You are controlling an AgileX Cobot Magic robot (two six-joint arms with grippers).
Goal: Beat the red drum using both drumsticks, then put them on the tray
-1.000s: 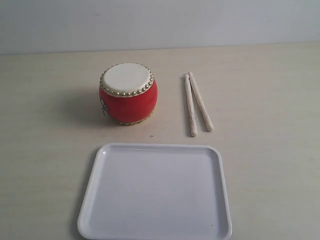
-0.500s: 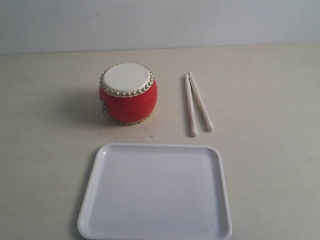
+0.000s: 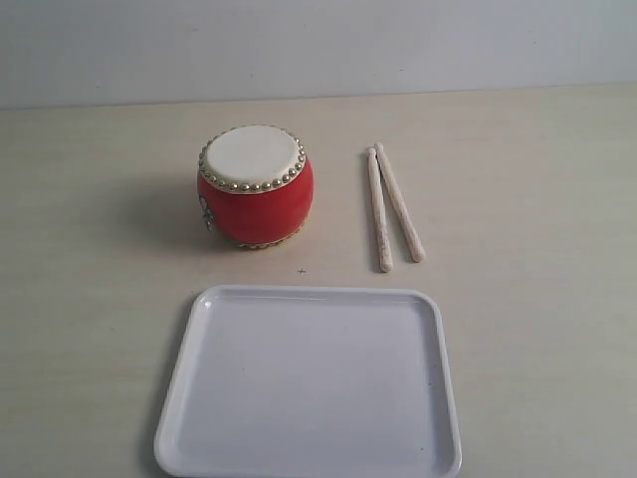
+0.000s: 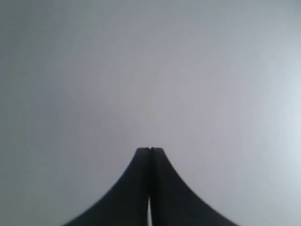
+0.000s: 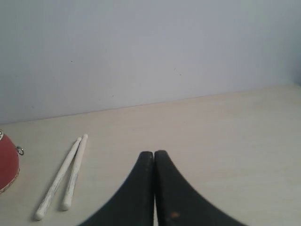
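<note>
Wooden drumsticks (image 3: 378, 209) lie on the table (image 3: 537, 199) beside the red drum (image 3: 255, 186); the tray (image 3: 309, 378) holds nothing. Left gripper (image 4: 150, 149) and right gripper (image 5: 154, 153): fingers closed together, empty. No step appears done yet.

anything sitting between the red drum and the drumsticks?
Nothing. Only bare table separates the red drum from the drumsticks, as the exterior view shows.

My left gripper (image 4: 150, 149) has its dark jaws pressed flat together, the tips touching. My right gripper (image 5: 154, 153) sits the same way, jaws closed tip to tip, and I see each only through its own wrist view.
</note>
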